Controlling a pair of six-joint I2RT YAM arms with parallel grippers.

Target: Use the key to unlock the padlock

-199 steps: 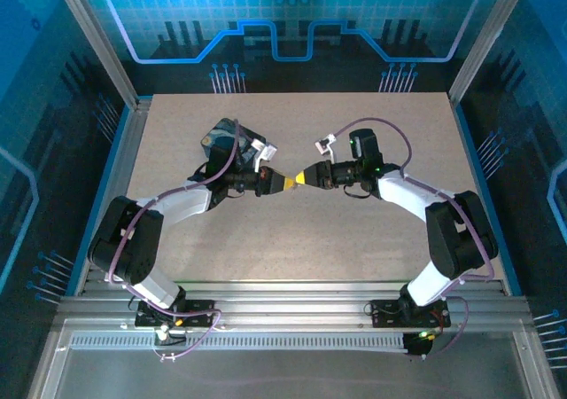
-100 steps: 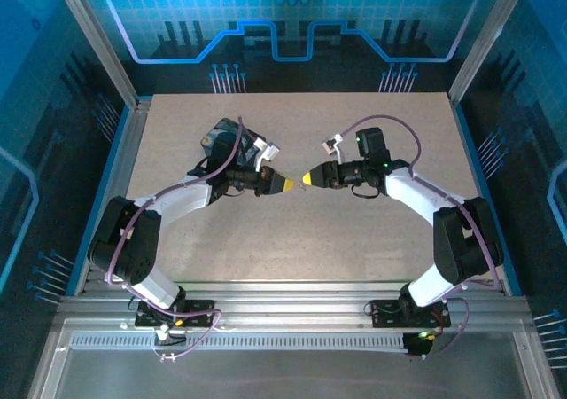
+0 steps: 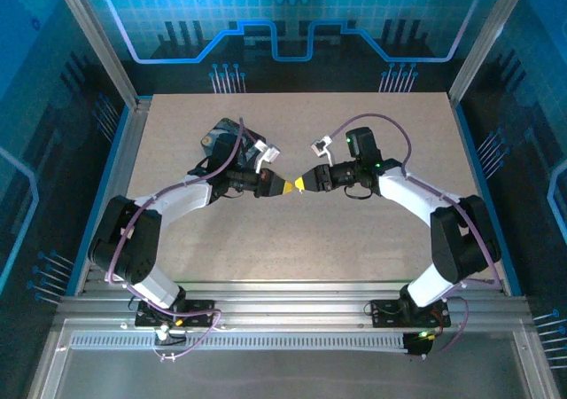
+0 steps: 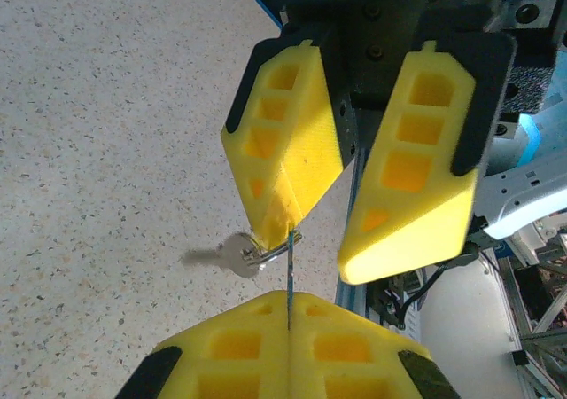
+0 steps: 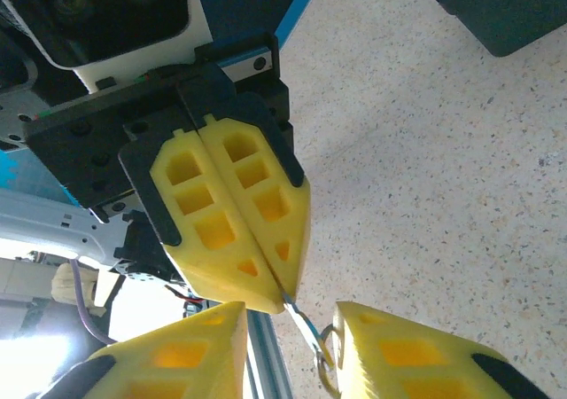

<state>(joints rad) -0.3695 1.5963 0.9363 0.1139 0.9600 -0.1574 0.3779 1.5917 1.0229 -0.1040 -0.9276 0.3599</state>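
Yellow left fingers (image 5: 230, 230) hold key (image 5: 299, 319) between right fingers (image 5: 416, 359).

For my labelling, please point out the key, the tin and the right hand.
key (image 4: 236, 255), left wrist view, round head.
tin (image 3: 216, 138), top external view, painted lid.
right hand (image 4: 324, 250), left wrist view, between fingertips.

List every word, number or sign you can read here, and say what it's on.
None can be read.
Tin: print too small to make out.
Back wall: gear and line graphics, no words.
White tag on right arm: too blurred to read.
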